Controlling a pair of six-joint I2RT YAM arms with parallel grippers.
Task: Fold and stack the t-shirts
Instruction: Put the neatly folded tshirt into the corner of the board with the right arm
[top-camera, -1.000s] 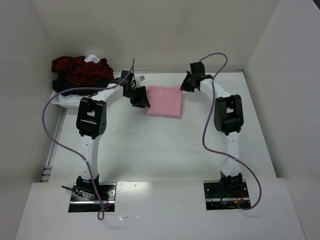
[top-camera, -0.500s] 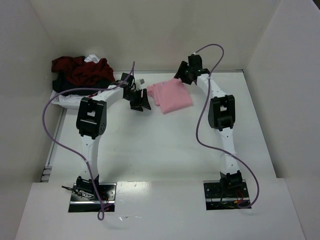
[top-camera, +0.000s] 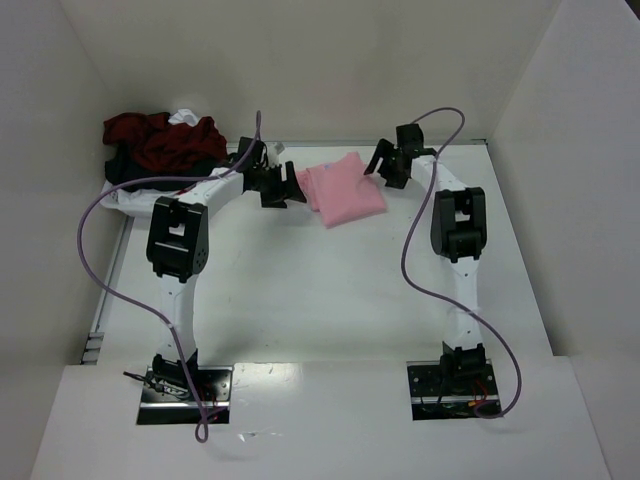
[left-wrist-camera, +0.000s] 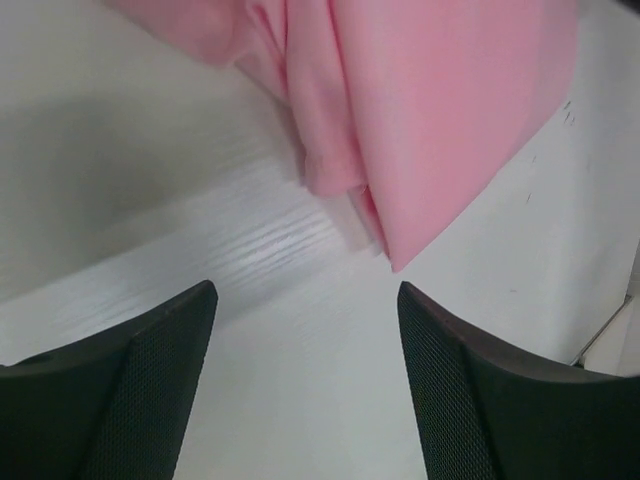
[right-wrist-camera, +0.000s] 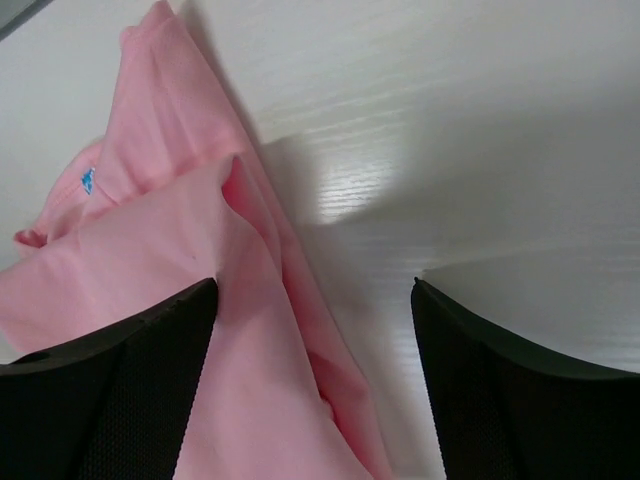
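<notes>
From above, two arms reach toward the far half of the white table (top-camera: 330, 290), each trailing one purple cable, so two cables in all. One folded light pink t-shirt (top-camera: 345, 190) lies flat between them, slightly askew. The left gripper (top-camera: 292, 188) sits just beside its left edge and the right gripper (top-camera: 378, 165) just beside its far right corner. In the far left corner is one heap of t-shirts (top-camera: 160, 142) showing three colours: dark red on top, a bit of white at the back and black at the front. How many shirts make up the heap cannot be counted. In the left wrist view, the left gripper (left-wrist-camera: 305, 385) has its two dark fingers (left-wrist-camera: 150, 390) spread wide over bare table with nothing between them. The pink shirt (left-wrist-camera: 420, 100) lies ahead of the tips and clear of them, its stacked folded edges ending in one corner that points toward the camera. In the right wrist view, the right gripper (right-wrist-camera: 315, 385) also has its two fingers (right-wrist-camera: 520, 390) wide apart and clamped on nothing. The pink shirt (right-wrist-camera: 180, 260) lies beneath the left finger and into the gap, bare table beneath the right one. One small blue label (right-wrist-camera: 88, 180) shows near the shirt's far edge.
</notes>
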